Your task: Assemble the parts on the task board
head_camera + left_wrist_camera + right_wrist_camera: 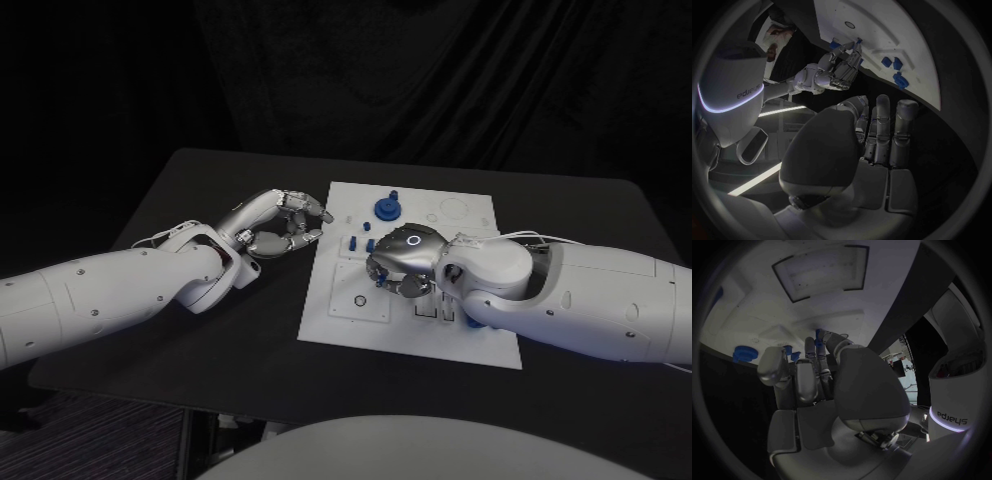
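Observation:
The white task board (469,335) lies in the middle of the black table. A round blue part (387,208) and small blue parts (352,241) stand near its far and left side. My right hand (402,262) hovers low over the board's middle with its fingers curled down. It pinches a small blue part (819,333) at its fingertips, which also shows as a small blue part (856,41) against the board (886,30). My left hand (281,226) hangs just off the board's left edge, fingers loosely bent and holding nothing; its fingers (889,135) point toward the board.
A square recessed plate (361,300) sits at the board's near left and narrow slots (433,316) at its near middle. Bare black table (245,330) surrounds the board. Both white forearms reach in from the sides, the right one over the board's right edge.

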